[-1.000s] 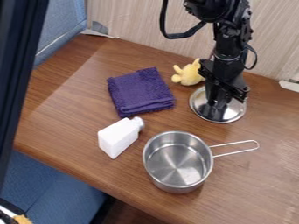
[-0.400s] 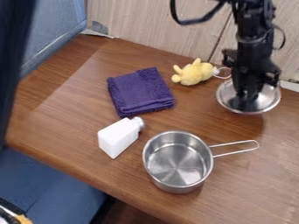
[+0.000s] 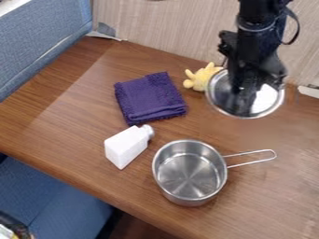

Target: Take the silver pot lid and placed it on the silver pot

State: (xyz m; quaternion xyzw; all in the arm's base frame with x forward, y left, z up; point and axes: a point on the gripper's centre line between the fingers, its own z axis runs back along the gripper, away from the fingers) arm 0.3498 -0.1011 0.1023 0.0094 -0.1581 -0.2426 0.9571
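The black gripper (image 3: 244, 91) hangs at the upper right of the camera view, shut on the silver lid (image 3: 264, 105) near its middle. The round, shiny lid is held above the table, its near side tipped downward, behind and to the right of the pot. Its knob is hidden by the gripper. The silver pot (image 3: 190, 172) stands uncovered on the table at the lower middle, its wire handle pointing right. Its inside is visible and holds nothing.
A white bottle (image 3: 126, 147) lies left of the pot. Behind it is a folded purple towel (image 3: 149, 99). A yellow plush toy (image 3: 200, 78) sits just left of the lid, near the wall (image 3: 168, 28). The wooden table (image 3: 68, 121) has its front edge at the lower left.
The lid has come up off the table in the gripper. It first went right, then swung back left and tilted toward the camera. Pot, bottle and towel have stayed put.
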